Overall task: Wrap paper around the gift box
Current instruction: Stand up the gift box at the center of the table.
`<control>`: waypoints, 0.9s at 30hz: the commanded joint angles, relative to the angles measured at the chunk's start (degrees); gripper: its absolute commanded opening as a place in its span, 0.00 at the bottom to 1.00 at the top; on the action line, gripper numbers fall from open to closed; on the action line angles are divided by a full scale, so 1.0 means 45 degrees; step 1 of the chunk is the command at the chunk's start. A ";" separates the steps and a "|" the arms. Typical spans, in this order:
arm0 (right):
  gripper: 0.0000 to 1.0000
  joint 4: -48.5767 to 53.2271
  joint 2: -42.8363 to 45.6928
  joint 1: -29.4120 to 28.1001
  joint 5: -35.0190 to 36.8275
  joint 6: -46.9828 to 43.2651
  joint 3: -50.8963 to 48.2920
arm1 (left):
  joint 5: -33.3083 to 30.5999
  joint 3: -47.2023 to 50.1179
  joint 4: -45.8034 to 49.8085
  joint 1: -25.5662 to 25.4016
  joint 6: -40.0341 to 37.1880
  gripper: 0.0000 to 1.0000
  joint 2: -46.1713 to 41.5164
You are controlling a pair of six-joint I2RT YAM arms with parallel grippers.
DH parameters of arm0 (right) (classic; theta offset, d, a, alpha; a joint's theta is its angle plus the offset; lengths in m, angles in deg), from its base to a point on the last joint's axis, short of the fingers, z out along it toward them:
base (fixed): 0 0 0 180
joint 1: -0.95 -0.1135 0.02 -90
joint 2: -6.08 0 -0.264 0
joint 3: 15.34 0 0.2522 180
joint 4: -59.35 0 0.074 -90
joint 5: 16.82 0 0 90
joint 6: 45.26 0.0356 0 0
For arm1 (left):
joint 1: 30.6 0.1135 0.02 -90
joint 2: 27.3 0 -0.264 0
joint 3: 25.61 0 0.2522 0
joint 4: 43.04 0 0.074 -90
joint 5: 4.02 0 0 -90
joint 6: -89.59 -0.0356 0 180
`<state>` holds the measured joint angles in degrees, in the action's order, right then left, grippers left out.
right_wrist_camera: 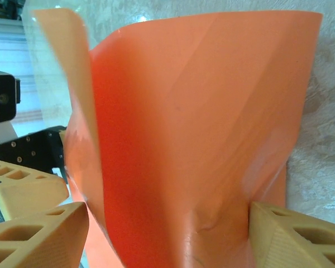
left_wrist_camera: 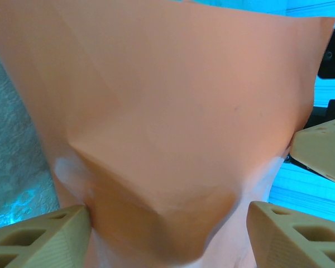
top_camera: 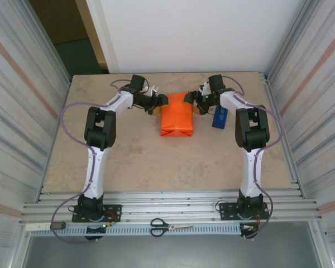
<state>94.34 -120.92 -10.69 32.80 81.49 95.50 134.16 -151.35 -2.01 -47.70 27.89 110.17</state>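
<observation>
Thin, floppy paper point(top_camera: 176, 120), bundled near the table's point(top_camera: 128, 162) far edge, is prob best pinched at its far-end flaps, straddled by the left gripper point(top_camera: 161, 103) and right gripper point(top_camera: 196, 104), whether clamped can't be told.

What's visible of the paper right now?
The paper is a thin, smooth orange sheet, slightly glossy, folded into a blocky parcel. It lies on the table, centred and toward the far side. A folded seam crosses its near end. The far end is unfinished, with loose creased flaps standing up. The left pincer and right pincer each grip that far end from their own side, and the paper bulges and dents between their fingers.
</observation>
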 commanded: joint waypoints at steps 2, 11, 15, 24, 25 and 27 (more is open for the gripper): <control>0.74 -0.0002 0.1307 -0.0507 -0.0734 -0.0374 -0.0245 | 0.0673 0.0297 -0.0052 -0.0240 -0.0435 0.74 -0.1066; 0.77 -0.0877 0.3479 -0.0761 -0.0620 -0.0199 -0.2532 | 0.0404 0.2580 -0.0721 -0.0426 -0.0582 0.79 -0.3491; 0.79 -0.1029 0.4219 -0.0904 -0.0437 -0.0162 -0.3305 | 0.0316 0.3798 -0.1270 -0.0492 -0.0314 0.80 -0.4582; 0.82 -0.1599 0.6133 -0.1454 0.0123 -0.0003 -0.5031 | 0.0015 0.6291 -0.1741 -0.0652 -0.0234 0.85 -0.6838; 0.83 -0.1634 0.6353 -0.1491 0.0164 0.0014 -0.5214 | 0.0005 0.6657 -0.1893 -0.0658 -0.0204 0.85 -0.7150; 0.84 -0.1652 0.6737 -0.1604 0.0210 0.0017 -0.5547 | -0.0003 0.7190 -0.2035 -0.0698 -0.0166 0.85 -0.7551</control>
<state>89.21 -95.32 -16.39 34.59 81.41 72.90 132.33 -123.31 -7.43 -49.58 26.71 81.47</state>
